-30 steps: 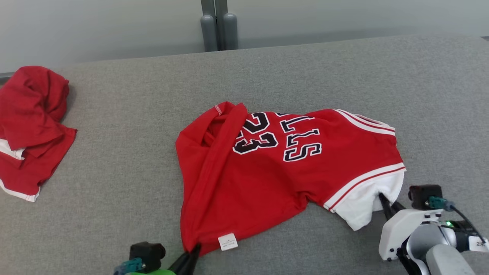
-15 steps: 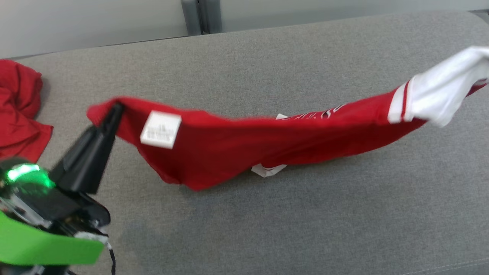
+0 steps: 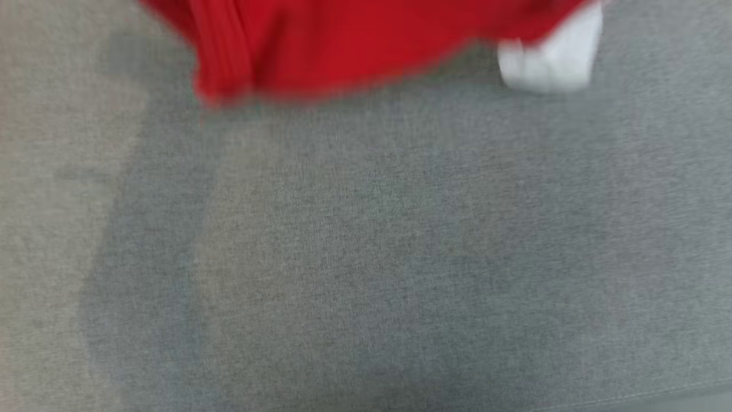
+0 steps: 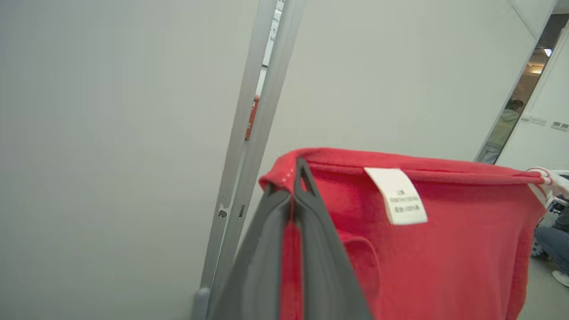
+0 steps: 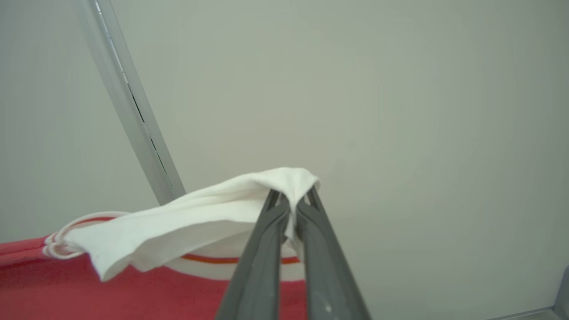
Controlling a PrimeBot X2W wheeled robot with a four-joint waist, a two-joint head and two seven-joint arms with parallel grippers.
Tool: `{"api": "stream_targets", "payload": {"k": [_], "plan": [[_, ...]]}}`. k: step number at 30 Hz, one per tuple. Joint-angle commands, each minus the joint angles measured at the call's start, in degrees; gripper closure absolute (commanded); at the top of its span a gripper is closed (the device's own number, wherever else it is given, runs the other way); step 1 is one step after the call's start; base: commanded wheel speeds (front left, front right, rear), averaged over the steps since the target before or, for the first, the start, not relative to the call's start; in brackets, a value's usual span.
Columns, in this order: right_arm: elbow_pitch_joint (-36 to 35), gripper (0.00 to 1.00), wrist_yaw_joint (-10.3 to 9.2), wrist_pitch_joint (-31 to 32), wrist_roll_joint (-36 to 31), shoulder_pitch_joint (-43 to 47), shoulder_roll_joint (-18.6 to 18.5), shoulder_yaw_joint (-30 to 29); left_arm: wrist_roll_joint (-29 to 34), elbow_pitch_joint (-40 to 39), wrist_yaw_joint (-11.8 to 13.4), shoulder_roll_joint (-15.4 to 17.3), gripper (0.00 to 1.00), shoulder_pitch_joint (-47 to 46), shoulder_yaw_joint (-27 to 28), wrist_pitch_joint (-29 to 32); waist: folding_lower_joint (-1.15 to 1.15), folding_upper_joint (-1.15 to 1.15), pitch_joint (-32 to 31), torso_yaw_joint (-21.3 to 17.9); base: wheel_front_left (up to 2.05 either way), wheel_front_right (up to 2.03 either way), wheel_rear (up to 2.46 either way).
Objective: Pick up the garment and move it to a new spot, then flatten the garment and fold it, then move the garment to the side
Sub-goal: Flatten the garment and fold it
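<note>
Two corners of the garment (image 4: 444, 249) are in my grips, one each. My left gripper (image 4: 298, 175) is pinched shut on a red hem corner. A fold of cloth runs down between its two fingers, and the white label (image 4: 402, 195) sits just beside them on the same edge. My right gripper (image 5: 291, 198) is closed on the tip of the white sleeve (image 5: 191, 222), with the fabric draped over both fingertips. In the blurred head view the red body and the white sleeve hang across the top of the frame above the grey surface (image 3: 366, 257). I cannot tell whether the lowest fold touches it.

I judge this a light, limp knit that hangs loose from my two holds and will swing or fold on itself with any quick move. It looks neither slippery nor fragile, but a thin edge can creep out of a narrow pinch. The sleeve tip seems the weaker hold — little cloth is caught there. The best places to take it are hems, shoulder seams and sleeve ends, where the cloth is doubled and stitched. To lay it flat I would want matching corners held apart — edge taut, body draping without a twist.
</note>
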Motion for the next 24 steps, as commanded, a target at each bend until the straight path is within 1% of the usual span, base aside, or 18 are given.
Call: {"api": "stream_targets", "payload": {"k": [1, 2, 5, 6, 8, 9, 11, 14, 15, 16, 17, 19, 21, 23, 24], "plan": [[3.2, 1.00, -0.11, -3.4, -2.7, -4.1, 1.6, -1.1, 2.7, 4.1, -0.2, -0.6, 1.00, -3.9, -0.1, -3.4, -0.02, 0.00, 11.1, 1.7, 0.00, 0.00, 0.00], [6.2, 1.00, -0.11, -6.2, -4.5, -7.5, 3.1, -0.9, 4.1, 7.9, -0.6, -1.8, 1.00, -7.5, -0.2, -6.7, -0.02, 0.00, 11.8, 1.6, 0.00, 0.00, 0.00], [11.9, 1.00, -0.11, -12.7, -7.2, -14.2, 5.2, -0.3, 6.8, 16.4, -2.2, -4.0, 1.00, -14.7, -0.4, -14.2, -0.02, 0.00, 13.4, 1.0, 0.00, 0.00, 0.00], [13.7, 1.00, -0.11, -14.6, -7.3, -15.1, 5.7, 0.6, 7.3, 19.2, -3.6, -4.6, 1.00, -15.9, -1.2, -15.9, -0.02, 0.00, 13.8, 0.8, 0.00, 0.00, 0.00], [16.2, 1.00, -0.11, -17.1, -6.1, -13.6, 5.9, 2.8, 7.9, 23.4, -5.6, -5.0, 1.00, -16.2, -2.3, -18.6, -0.02, 0.00, 13.8, 0.2, 0.00, 0.00, 0.00], [17.1, 1.00, -0.10, -18.4, -4.8, -11.5, 5.9, 3.9, 8.6, 25.1, -6.5, -4.6, 1.00, -14.8, -3.4, -19.5, -0.02, 0.00, 13.4, -0.1, 0.00, 0.00, 0.00], [17.3, 1.00, -0.10, -20.3, -2.2, -6.8, 5.2, 5.7, 9.2, 27.8, -7.8, -3.7, 1.00, -12.5, -5.2, -20.8, -0.02, 0.00, 12.6, -0.4, 0.00, 0.00, 0.00], [15.6, 1.00, -0.10, -23.5, 5.6, 5.6, 5.6, 6.7, 9.7, 31.0, -8.9, -2.3, 1.00, -3.9, -9.9, -23.5, -0.02, 0.00, 9.8, -0.9, 0.00, 0.00, 0.00], [14.8, 1.00, -0.09, -23.8, 8.0, 11.6, 5.5, 7.6, 8.8, 30.9, -8.9, -1.7, 1.00, 0.2, -12.0, -24.2, -0.02, 0.00, 8.6, -1.1, 0.00, 0.00, 0.00], [13.9, 1.00, -0.07, -24.4, 10.0, 16.1, 5.2, 8.2, 8.0, 30.0, -8.9, -1.2, 1.00, 3.4, -14.2, -24.8, -0.02, 0.00, 7.8, -1.1, 0.00, 0.00, 0.00], [12.7, 1.00, -0.07, -25.5, 12.7, 22.2, 5.0, 8.5, 6.8, 28.9, -8.9, -0.1, 1.00, 8.1, -16.4, -26.3, -0.02, 0.00, 6.4, -1.2, 0.00, 0.00, 0.00], [10.2, 1.00, -0.06, -27.2, 16.6, 32.6, 4.1, 8.7, 4.0, 26.7, -8.8, 1.3, 1.00, 16.6, -19.7, -27.9, -0.02, 0.00, 3.7, -1.2, 0.00, 0.00, 0.00], [7.6, 1.00, -0.06, -28.8, 20.3, 42.5, 3.6, 9.1, 0.6, 24.5, -8.8, 2.4, 1.00, 24.8, -21.6, -29.9, -0.02, 0.00, 0.4, -1.2, 0.00, 0.00, 0.00], [4.5, 1.00, -0.10, -29.8, 23.5, 51.7, 2.9, 9.8, -0.6, 21.7, -8.8, 4.5, 1.00, 33.4, -24.2, -31.7, -0.02, 0.00, -2.8, -1.7, 0.00, 0.00, 0.00], [3.2, 1.00, -0.11, -30.1, 24.9, 55.4, 2.5, 10.1, -1.4, 20.9, -8.8, 5.2, 1.00, 37.1, -24.3, -32.8, -0.02, 0.00, -4.3, -1.8, 0.00, 0.00, 0.00]]}}
